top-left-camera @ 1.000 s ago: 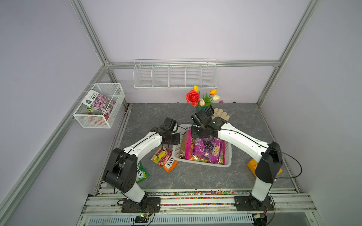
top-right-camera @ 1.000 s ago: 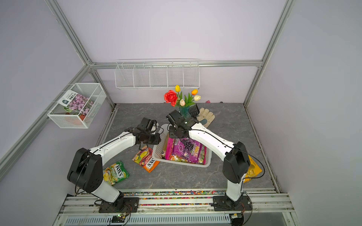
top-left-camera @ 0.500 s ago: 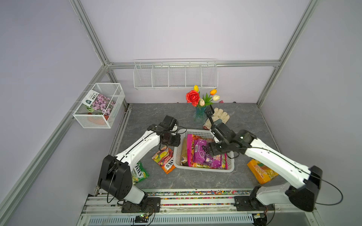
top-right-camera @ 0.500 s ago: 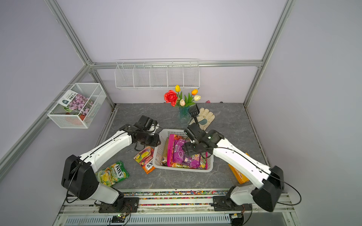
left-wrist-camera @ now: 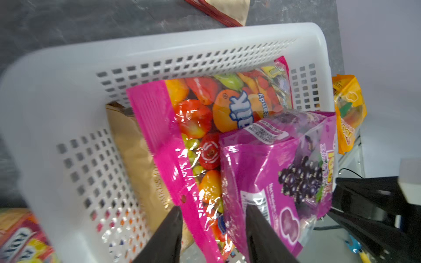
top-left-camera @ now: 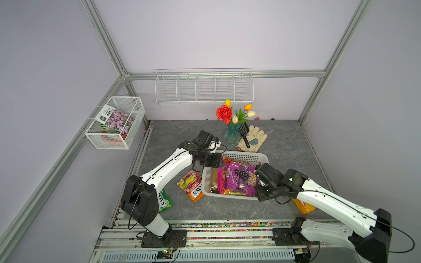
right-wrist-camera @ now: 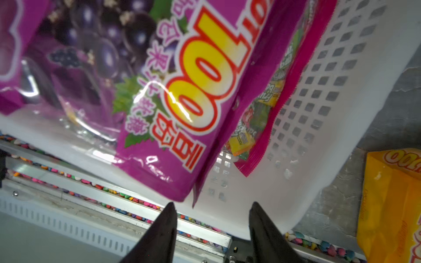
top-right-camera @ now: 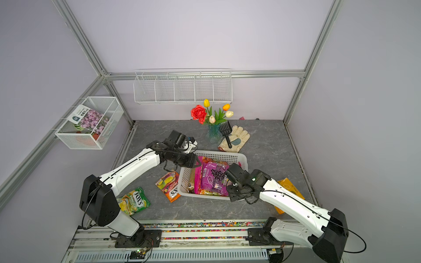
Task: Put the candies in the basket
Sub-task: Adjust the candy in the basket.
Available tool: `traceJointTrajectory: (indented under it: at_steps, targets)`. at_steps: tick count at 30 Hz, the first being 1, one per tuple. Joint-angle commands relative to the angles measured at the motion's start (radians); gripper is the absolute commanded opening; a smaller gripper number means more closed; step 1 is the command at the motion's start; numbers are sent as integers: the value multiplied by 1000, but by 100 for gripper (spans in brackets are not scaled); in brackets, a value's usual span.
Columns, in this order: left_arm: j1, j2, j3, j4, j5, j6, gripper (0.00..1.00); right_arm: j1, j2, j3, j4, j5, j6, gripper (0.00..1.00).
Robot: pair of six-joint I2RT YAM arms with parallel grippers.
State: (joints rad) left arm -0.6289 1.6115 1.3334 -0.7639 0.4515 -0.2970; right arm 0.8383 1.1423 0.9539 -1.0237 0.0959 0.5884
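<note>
The white basket sits mid-table holding a purple grape bag, a pink-edged clear bag and a gold bag. My left gripper hangs open over the basket's left end, the pink edge lying loose between its fingers. At the basket's near right corner my right gripper is open and holds nothing. On the table lie the orange FOX'S bag, the green FOX'S bag and the yellow-orange mango bag, which the right arm partly hides.
A vase of flowers and a glove with a black rake stand just behind the basket. A wire-mesh box hangs on the left wall, a divided wire rack on the back wall. The bead-strewn rail borders the front.
My right arm has swung back from the basket's far side to its near right corner, leaving the purple bag in the basket. The left jaws have widened.
</note>
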Motion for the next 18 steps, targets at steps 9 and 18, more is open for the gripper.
traceJointTrajectory:
  at_steps: [9, 18]
  targets:
    - [-43, 108, 20, 73, 231, -7, 52, 4, 101, 16, 96, 228, 77, 20]
    - [-52, 198, 106, 104, 231, -41, 50, -8, 83, -6, 114, 313, 137, 0]
